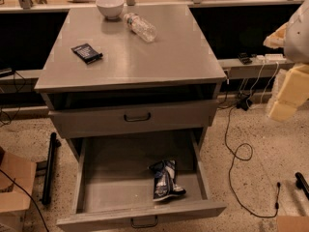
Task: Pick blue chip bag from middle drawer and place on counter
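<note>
The blue chip bag (pixel 165 180) lies crumpled on the floor of the open middle drawer (pixel 111 178), towards its front right. The drawer is pulled far out, and its dark pull handle (pixel 144 222) shows at the bottom edge. The counter (pixel 145 57) is the broad gray top of the cabinet, above and behind the drawer. My gripper (pixel 288 93) shows as pale blocky parts at the right edge of the view. It hangs high over the floor, well to the right of the cabinet and far from the bag, and it holds nothing.
On the counter are a white bowl (pixel 110 7), a clear plastic bottle (pixel 140 27) lying on its side and a flat black packet (pixel 87 52). The drawer above (pixel 137 117) is closed. Cables (pixel 236 149) run over the floor at the right. A cardboard box (pixel 14 187) stands at the left.
</note>
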Controlling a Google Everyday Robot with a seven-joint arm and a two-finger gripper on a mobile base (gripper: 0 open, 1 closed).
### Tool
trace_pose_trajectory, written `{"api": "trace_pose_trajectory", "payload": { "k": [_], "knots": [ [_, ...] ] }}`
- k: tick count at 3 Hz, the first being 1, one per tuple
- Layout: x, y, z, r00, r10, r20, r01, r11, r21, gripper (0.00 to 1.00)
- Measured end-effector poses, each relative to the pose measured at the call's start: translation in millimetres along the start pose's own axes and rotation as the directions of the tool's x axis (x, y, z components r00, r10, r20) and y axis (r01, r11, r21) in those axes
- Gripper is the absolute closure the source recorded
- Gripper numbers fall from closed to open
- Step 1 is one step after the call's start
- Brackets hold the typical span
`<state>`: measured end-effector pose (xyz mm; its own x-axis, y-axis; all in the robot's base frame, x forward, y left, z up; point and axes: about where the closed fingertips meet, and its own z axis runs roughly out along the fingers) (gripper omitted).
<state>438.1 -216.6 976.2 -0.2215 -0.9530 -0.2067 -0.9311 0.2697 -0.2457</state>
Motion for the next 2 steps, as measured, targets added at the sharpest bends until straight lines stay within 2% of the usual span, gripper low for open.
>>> {"api": "trace_pose_trajectory", "payload": {
  "k": [1, 2],
  "knots": [
    [0.0, 0.0, 0.0, 1.0, 0.0, 0.0, 0.0, 1.0, 0.0, 0.0],
    [-12.5, 11.0, 17.9, 1.0, 0.0, 0.022, 0.001, 0.9999, -0.012, 0.0]
  ]
}}
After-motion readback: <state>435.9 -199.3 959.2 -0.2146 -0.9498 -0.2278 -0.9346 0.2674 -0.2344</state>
